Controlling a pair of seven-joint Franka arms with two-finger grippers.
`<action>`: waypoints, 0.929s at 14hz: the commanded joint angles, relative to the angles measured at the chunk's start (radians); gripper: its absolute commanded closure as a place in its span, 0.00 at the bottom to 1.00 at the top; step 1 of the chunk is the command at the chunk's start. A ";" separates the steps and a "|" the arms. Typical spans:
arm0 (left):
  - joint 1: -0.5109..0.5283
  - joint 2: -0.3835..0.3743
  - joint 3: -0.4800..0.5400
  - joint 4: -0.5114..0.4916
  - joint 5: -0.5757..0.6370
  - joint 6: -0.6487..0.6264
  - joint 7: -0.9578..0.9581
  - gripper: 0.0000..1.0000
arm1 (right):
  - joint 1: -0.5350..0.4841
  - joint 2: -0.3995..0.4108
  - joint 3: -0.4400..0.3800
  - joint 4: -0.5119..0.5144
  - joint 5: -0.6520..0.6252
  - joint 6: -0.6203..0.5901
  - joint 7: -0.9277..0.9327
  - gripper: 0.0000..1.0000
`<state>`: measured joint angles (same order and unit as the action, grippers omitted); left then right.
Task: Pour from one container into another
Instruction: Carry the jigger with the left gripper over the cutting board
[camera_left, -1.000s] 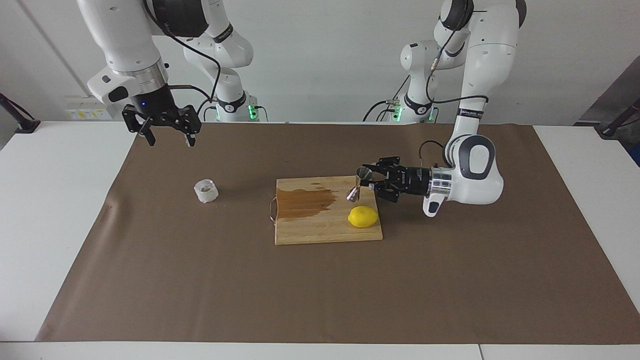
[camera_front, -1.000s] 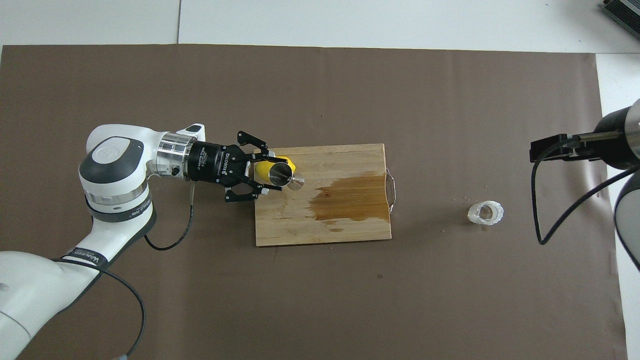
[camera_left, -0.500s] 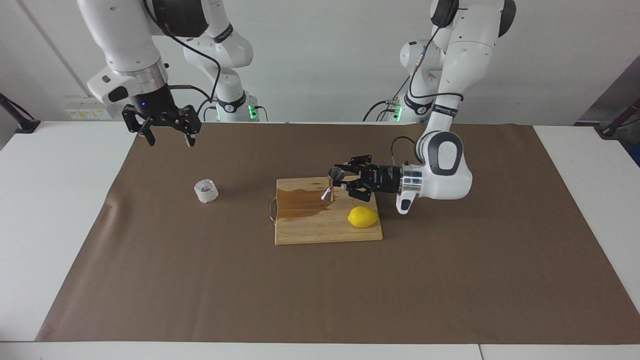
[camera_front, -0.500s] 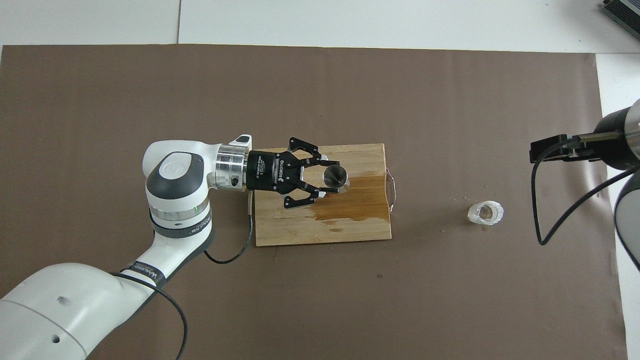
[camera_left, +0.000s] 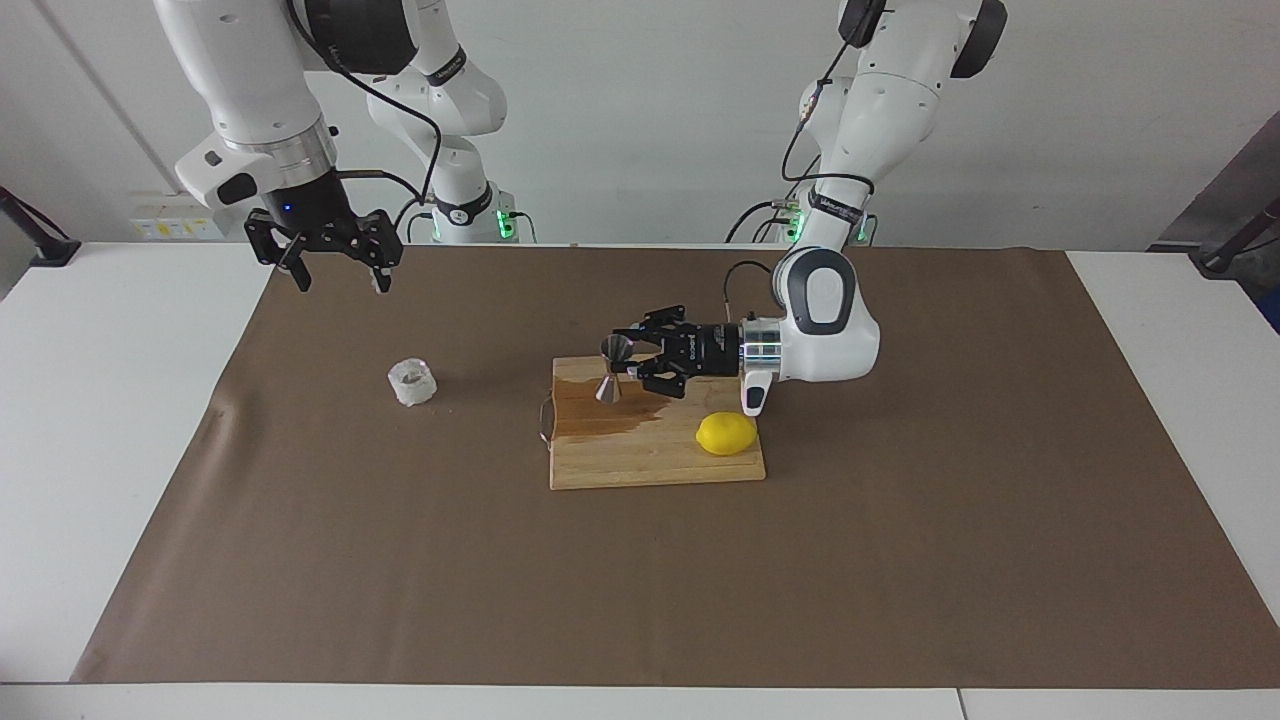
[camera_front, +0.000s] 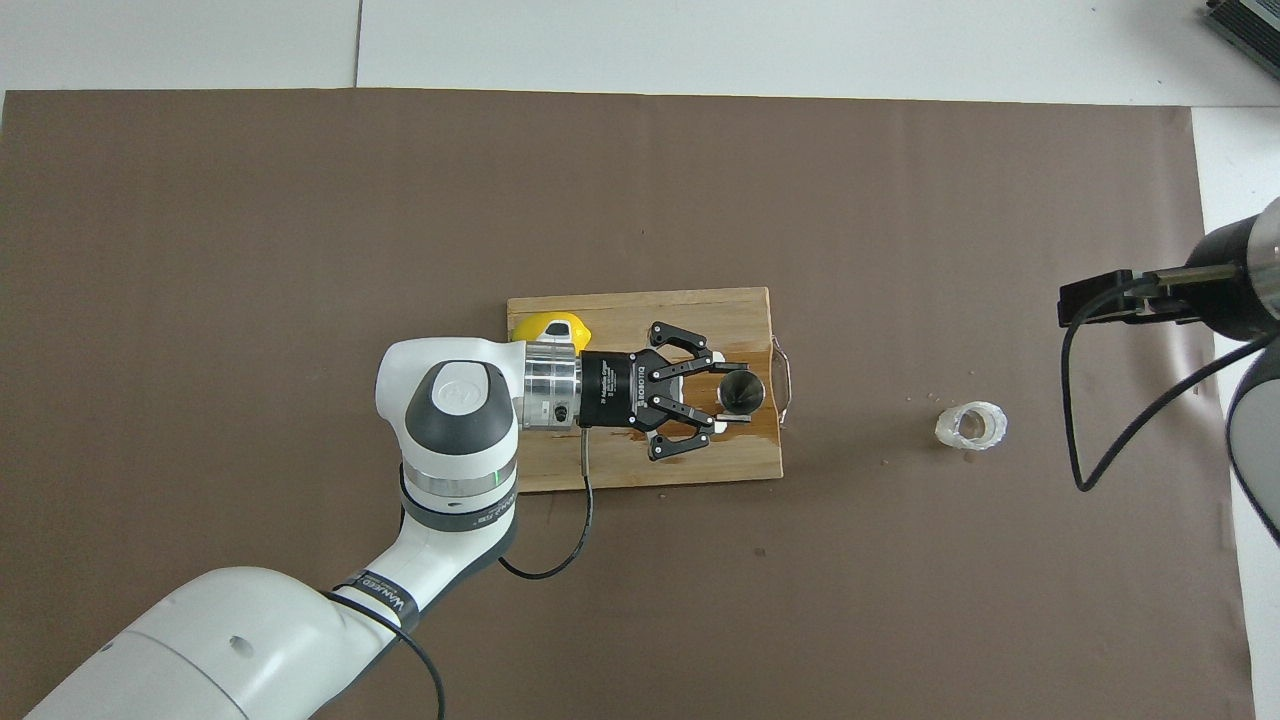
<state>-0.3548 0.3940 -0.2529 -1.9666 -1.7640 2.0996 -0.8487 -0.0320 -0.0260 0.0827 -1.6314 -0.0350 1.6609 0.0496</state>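
The left end effector (camera_left: 622, 364) is carrying the steel jigger (camera_left: 611, 368), clenched at its waist, over the wet cutting board (camera_left: 655, 462) toward the board's handle end, while the right end effector (camera_left: 336, 272) is waiting released above; next, it needs lowering onto the board and releasing.

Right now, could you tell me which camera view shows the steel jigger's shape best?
The facing view: there the jigger shows side-on as a double cone with a narrow waist, held by the left gripper over the cutting board. The overhead view looks down into its round mouth, hiding the waist and lower cone.
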 joint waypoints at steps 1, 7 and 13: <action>-0.049 -0.041 0.020 -0.061 -0.055 0.049 0.028 1.00 | -0.006 -0.020 0.005 -0.021 0.020 -0.004 -0.028 0.00; -0.055 -0.046 0.020 -0.086 -0.072 0.109 0.080 1.00 | -0.008 -0.031 0.005 -0.042 0.021 -0.004 -0.031 0.00; -0.073 -0.046 0.020 -0.083 -0.074 0.126 0.102 0.00 | -0.014 -0.041 0.006 -0.068 0.021 0.010 -0.094 0.00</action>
<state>-0.4061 0.3815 -0.2499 -2.0131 -1.8079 2.2063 -0.7759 -0.0314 -0.0322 0.0844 -1.6516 -0.0349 1.6580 0.0132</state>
